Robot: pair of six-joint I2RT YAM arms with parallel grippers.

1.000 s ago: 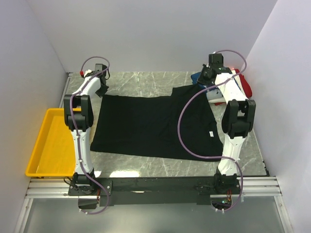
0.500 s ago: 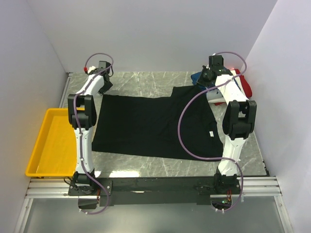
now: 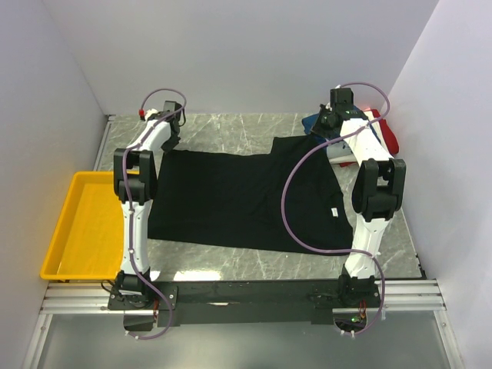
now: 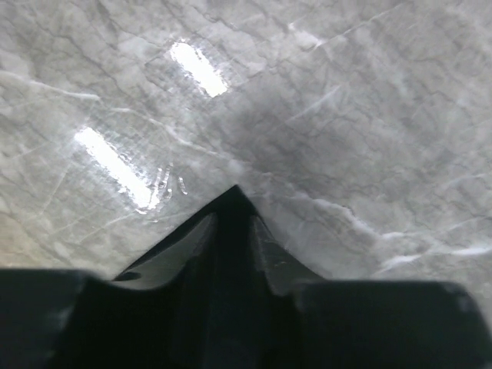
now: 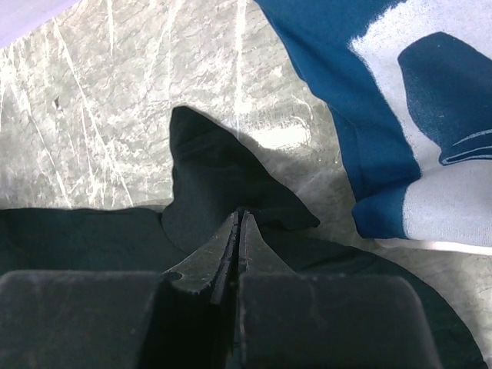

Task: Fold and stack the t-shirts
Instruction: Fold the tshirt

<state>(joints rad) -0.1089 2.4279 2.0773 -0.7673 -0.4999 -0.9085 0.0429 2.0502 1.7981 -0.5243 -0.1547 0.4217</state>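
Observation:
The large black t-shirt [image 3: 246, 196] lies spread flat across the middle of the table. My left gripper [image 3: 171, 129] is at its far left corner; in the left wrist view the gripper [image 4: 234, 201] is slightly open over the corner of the black cloth [image 4: 231, 292]. My right gripper [image 3: 327, 124] is at the far right corner; in the right wrist view it [image 5: 240, 217] is shut on a fold of the black t-shirt [image 5: 215, 173]. The blue t-shirt with white print [image 5: 400, 100] lies just beyond, beside the red [image 3: 389, 137] and white [image 3: 343, 151] ones.
A yellow plastic tray [image 3: 65, 231] sits at the table's left edge. The pile of other shirts fills the far right corner by the right wall. Grey marble tabletop [image 4: 323, 92] shows beyond the left gripper. Walls close in the back and both sides.
My left gripper has moved to the right and farther back. The right gripper has stayed in place.

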